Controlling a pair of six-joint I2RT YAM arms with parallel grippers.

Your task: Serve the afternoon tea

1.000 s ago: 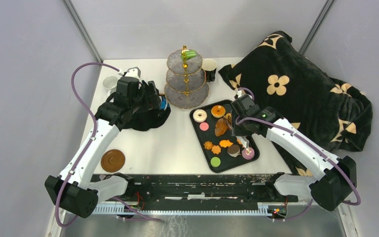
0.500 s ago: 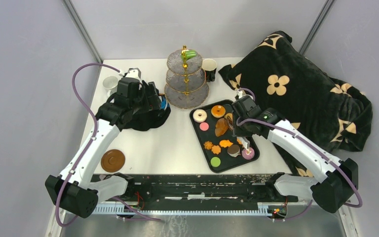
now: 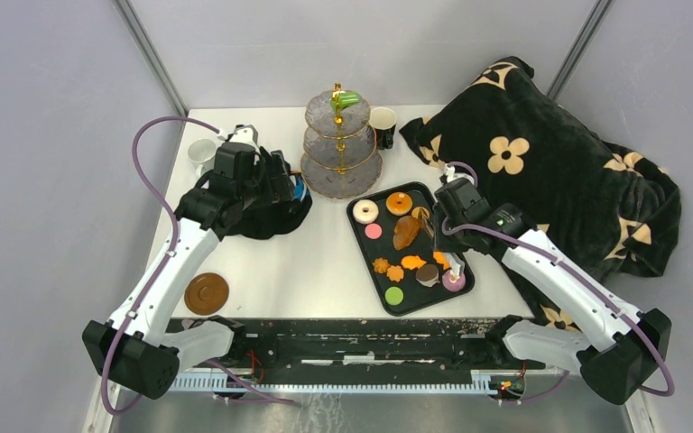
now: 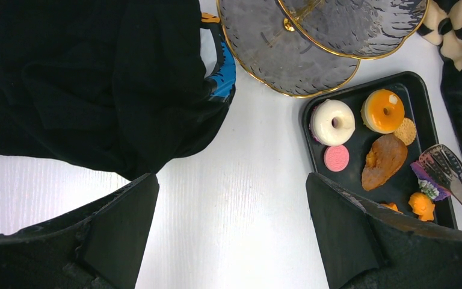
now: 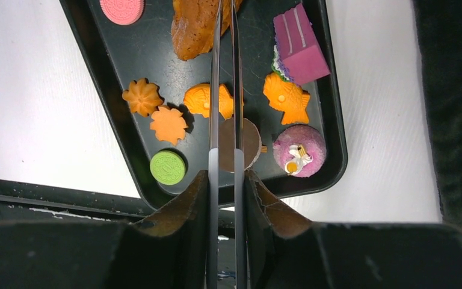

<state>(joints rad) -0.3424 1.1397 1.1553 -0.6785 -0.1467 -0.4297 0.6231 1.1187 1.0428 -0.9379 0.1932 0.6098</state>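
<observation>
The afternoon tea lies on a black tray (image 3: 354, 216). It includes a white donut (image 4: 333, 122), an orange donut (image 4: 384, 111), a pink disc (image 4: 337, 158), a green disc (image 5: 168, 167), orange cookies (image 5: 168, 124), a purple cake (image 5: 299, 45) and a brown pastry (image 5: 195, 24). My right gripper (image 5: 225, 180) is shut on metal tongs (image 5: 225, 90). Their blades run almost together over the tray, and their tips (image 4: 451, 174) are near the purple cake. My left gripper (image 4: 231, 229) hangs open over bare table left of the tray. A green treat (image 3: 348, 99) sits on the tiered stand (image 3: 341, 167).
A black cloth (image 4: 96, 78) lies under my left arm, with a white cup (image 3: 201, 152) behind it. A dark cup (image 3: 383, 126) stands right of the stand. A brown saucer (image 3: 207, 293) sits front left. The flowered black blanket (image 3: 550, 171) fills the right side.
My right gripper's jaws have squeezed the tongs narrower, and the right arm has shifted a little to the right. The left arm has not moved.
</observation>
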